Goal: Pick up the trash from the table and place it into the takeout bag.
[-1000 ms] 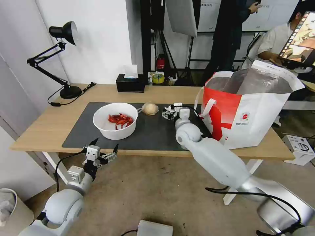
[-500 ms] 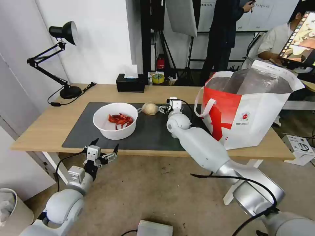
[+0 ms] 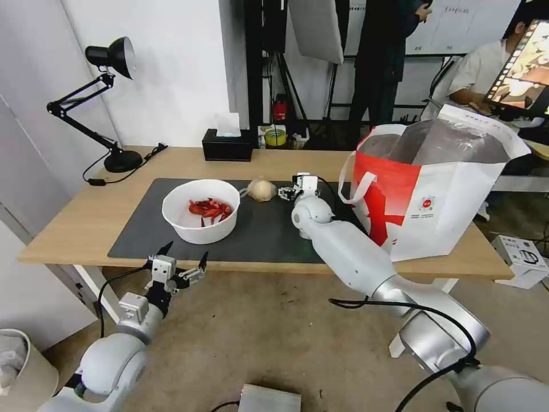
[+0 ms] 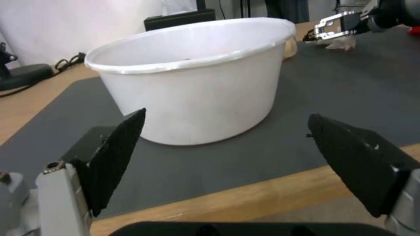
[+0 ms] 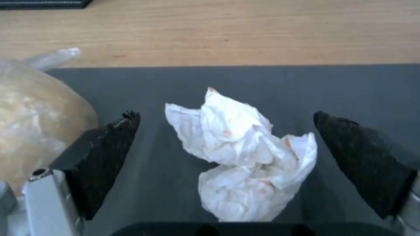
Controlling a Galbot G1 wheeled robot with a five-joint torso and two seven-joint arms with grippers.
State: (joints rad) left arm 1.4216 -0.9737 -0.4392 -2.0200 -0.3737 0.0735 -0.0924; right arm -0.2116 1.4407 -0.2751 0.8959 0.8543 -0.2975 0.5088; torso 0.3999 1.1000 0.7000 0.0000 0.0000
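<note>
1. The right gripper [image 5: 223, 147] is spread wide, one finger on either side of the crumpled white tissue [image 5: 245, 154], which lies on the dark grey mat [image 5: 359, 88] with a gap to each finger. Nothing is gripped yet.
2. Just outside that gripper, on the side away from the takeout bag, sits the small clear bag with a beige lump [image 5: 39, 114], close to one finger but seemingly not touching it. In the head view the right gripper [image 3: 290, 191] hovers low over the mat between that bag [image 3: 261, 189] and the takeout bag [image 3: 434, 189].
3. Farther out the same way stands the white round bowl [image 3: 201, 210] with red scraps [image 3: 210, 209] inside, upright on the mat.
4. The left gripper [image 3: 178, 271] is also wide apart and empty, held off the near edge of the bench [image 3: 68, 229] and facing the bowl [image 4: 192, 91] without touching it.
5. The takeout bag stands open on the bench on the far side of the right arm; what it contains cannot be seen.
6. Judged from this: the tissue, the small bag and the bowl all remain on the bench. I see no clamshell tray on the bench. The tissue looks like the item in hand, at the pre-grasp stage, so most of the task is left.
</note>
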